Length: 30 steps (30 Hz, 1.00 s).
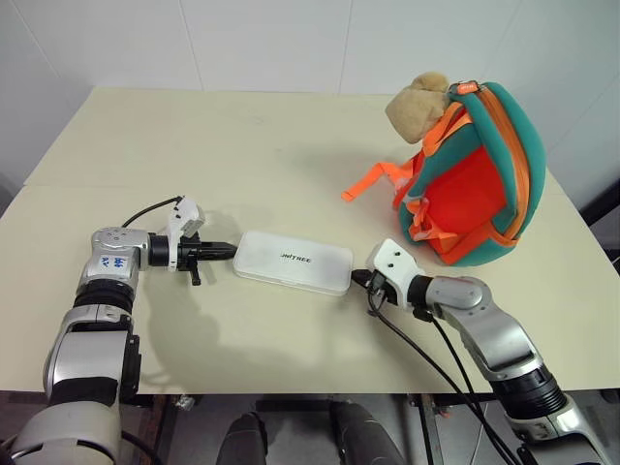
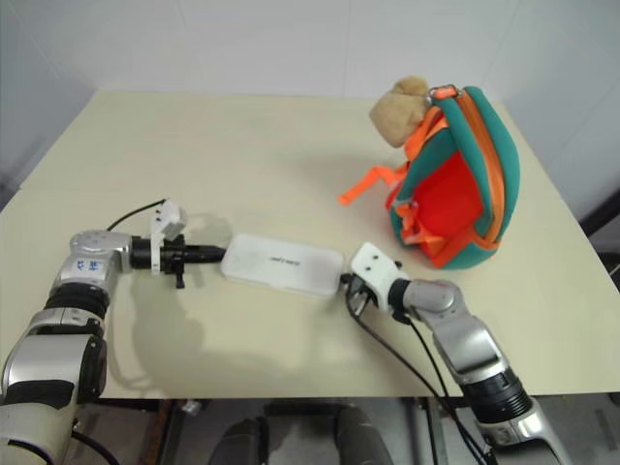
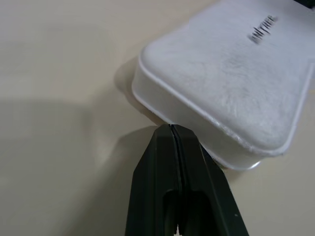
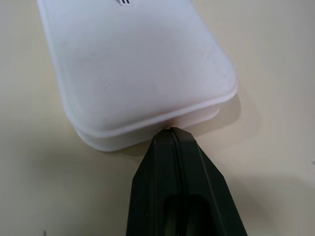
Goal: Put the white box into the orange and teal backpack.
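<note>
Left eye view: flat white rectangular box (image 1: 293, 262) lies on the cream table (image 1: 242, 155), between both grippers.
Left gripper (image 1: 231, 250): fingers pressed together, tip at the box's left end.
Right gripper (image 1: 358, 278): fingers together, at its right end.
Orange and teal backpack (image 1: 480, 179): upright, beyond the right gripper, apart from the box.

A broad, pale cream rectangular tabletop (image 1: 242, 155) with a smooth matte surface stretched across the scene, its far edge sitting close against a plain white wall (image 1: 291, 44). A faint seam line crossed the tabletop on its left side, and soft shadows lay on the cream surface.
</note>
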Available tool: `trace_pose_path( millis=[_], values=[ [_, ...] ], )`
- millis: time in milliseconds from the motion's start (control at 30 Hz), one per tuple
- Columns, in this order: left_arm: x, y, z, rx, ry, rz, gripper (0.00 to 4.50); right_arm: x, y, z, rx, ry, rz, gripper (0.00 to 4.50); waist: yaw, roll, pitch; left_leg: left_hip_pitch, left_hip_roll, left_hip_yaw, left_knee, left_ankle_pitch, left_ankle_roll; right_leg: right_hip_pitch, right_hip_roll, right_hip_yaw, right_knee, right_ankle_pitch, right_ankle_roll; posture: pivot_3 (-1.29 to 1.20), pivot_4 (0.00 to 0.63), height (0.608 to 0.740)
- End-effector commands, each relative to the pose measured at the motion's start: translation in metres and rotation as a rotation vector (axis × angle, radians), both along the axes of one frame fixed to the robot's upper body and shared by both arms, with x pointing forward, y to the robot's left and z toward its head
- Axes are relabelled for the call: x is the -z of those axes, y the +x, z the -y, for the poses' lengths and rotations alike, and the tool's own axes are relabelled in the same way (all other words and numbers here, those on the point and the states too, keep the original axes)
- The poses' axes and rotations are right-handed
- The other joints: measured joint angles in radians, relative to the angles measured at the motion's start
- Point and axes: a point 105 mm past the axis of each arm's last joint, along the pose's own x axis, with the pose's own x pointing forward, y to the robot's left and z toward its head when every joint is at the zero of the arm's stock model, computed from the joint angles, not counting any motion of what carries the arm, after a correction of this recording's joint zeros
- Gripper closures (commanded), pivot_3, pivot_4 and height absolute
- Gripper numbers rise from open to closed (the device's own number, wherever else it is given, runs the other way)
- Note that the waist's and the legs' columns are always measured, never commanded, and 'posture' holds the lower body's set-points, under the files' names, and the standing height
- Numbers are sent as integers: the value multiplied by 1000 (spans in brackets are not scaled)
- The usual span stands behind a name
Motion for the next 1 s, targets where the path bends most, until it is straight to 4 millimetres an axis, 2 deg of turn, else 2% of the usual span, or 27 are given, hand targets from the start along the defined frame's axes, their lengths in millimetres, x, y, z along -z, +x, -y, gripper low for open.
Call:
trace_pose_path(
  millis=[33,200,400,567,733,867,967,1000],
  values=[
    [9,-21,22,161,10,-69,4475,-16,-21,-17,-164,26,23,4500,-1,0,0,0,0,0,0,0,0,0,0,0,0,0,0,0,150,740],
    [14,-44,30,223,38,-113,4475,-17,-36,-13,-228,23,-10,4500,-1,0,0,0,0,-1,0,0,0,0,0,0,0,-1,0,0,150,740],
    [16,-57,30,220,49,-135,4475,-16,-35,-11,-230,15,9,4500,-5,0,0,1,0,-1,1,0,0,1,0,0,1,0,0,0,150,740],
    [24,-52,4,93,117,-142,4475,-17,-28,-7,-207,11,33,4500,-6,0,0,1,0,-1,1,0,0,1,0,0,1,-1,-1,0,150,740],
    [21,-46,-17,-7,186,-132,4475,-15,-23,-5,-198,2,39,4500,-6,0,0,3,0,-1,1,1,1,1,0,0,2,-1,-1,0,150,740],
    [17,-49,-25,-22,193,-143,4475,-14,-21,-5,-201,5,38,4500,-9,0,0,3,0,-1,1,2,2,1,0,0,2,-1,-2,0,150,740],
    [15,-54,-30,-39,195,-168,4475,-14,-20,-5,-201,7,39,4500,-11,0,0,3,0,-1,1,2,2,1,0,0,2,-7,-15,0,150,740],
    [14,-56,-31,-44,197,-179,4475,-14,-19,-6,-202,10,41,4500,-11,0,0,3,0,0,1,2,2,1,0,0,2,-7,-15,0,150,740]
  ],
)
